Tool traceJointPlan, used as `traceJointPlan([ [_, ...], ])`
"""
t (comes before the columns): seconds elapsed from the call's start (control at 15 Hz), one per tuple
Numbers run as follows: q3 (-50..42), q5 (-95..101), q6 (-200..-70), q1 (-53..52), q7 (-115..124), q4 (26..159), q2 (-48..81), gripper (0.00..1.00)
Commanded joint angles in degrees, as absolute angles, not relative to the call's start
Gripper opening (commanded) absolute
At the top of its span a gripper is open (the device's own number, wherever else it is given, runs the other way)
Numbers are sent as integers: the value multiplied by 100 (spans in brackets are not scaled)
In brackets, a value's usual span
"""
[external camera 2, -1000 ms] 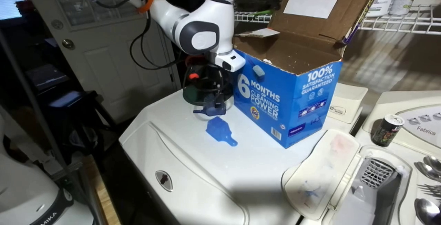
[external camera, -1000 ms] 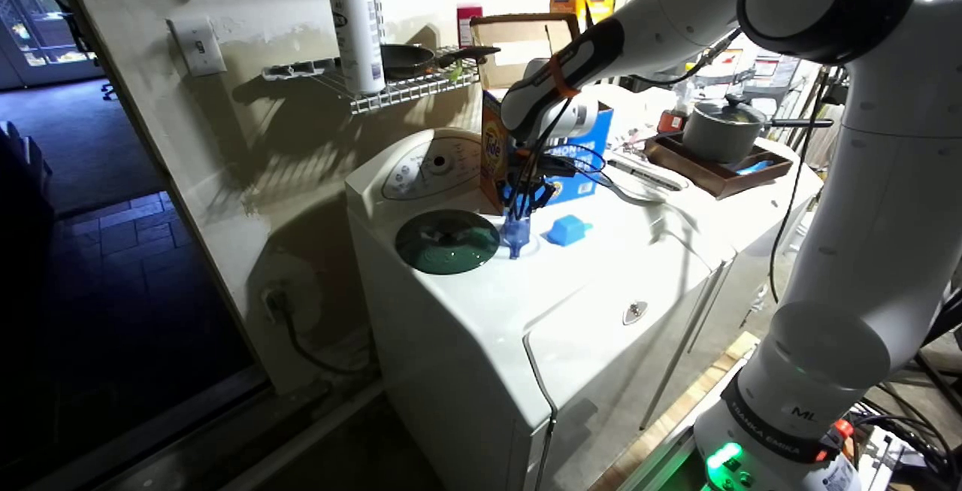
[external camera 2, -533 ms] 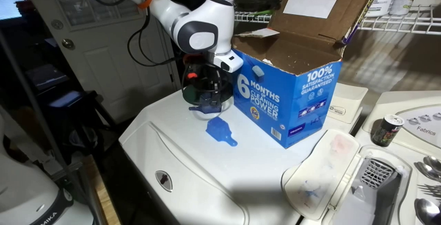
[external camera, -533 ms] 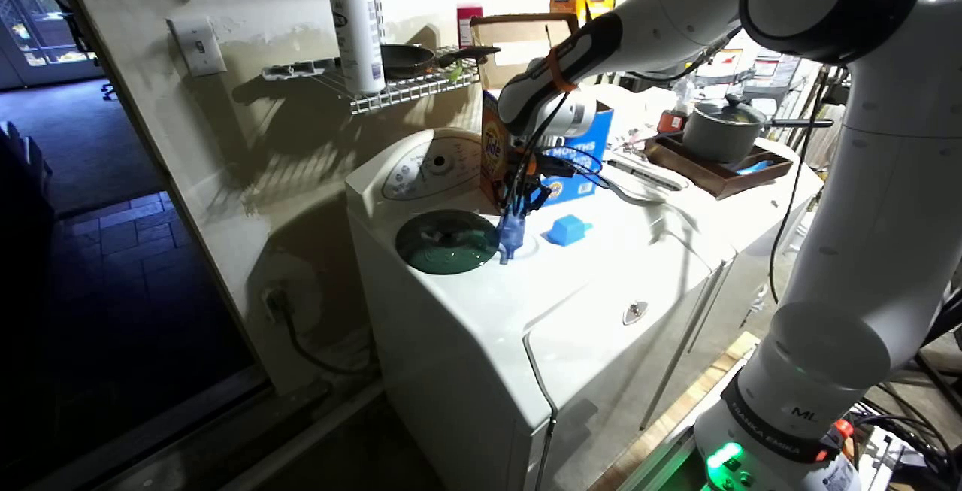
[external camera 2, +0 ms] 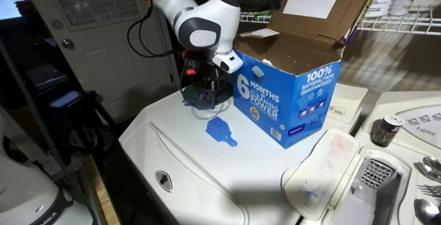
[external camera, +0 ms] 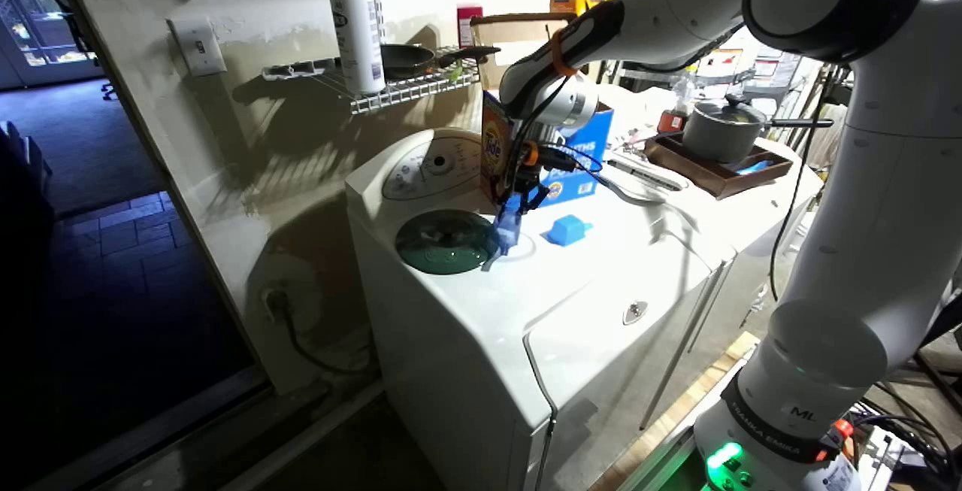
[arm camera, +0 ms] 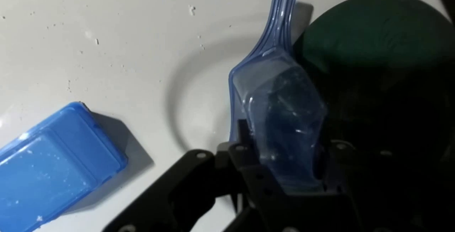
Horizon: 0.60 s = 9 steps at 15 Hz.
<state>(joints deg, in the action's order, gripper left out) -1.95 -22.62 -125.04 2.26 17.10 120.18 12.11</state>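
Glossy white, the surface (external camera: 594, 295) stands against a scuffed wall (external camera: 263, 10). Above it, the gripper (arm camera: 282, 141) is closed around a translucent blue scoop (arm camera: 279, 90), just beside a round green object (external camera: 443, 254) near the surface's left edge in an exterior view. Further out, an opaque blue scoop (external camera 2: 218, 129) lies on the surface, and an open Tide box (external camera 2: 286, 99) stands toward the rear edge.

Wrist view: claw (arm camera: 282, 148) partly lost in darkness.
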Motion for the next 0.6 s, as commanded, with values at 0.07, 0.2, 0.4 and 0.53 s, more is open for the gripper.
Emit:
traceJointPlan([
  [0.07,-204,-2937,-11665,480,1354,11724,1254,38],
  [0.2,-247,-3133,-11331,567,1305,11646,1300,37],
  [0.4,-331,-3352,-10851,704,1313,11551,1391,37],
  [0.53,-396,-3454,-10594,774,1344,11504,1468,37],
])
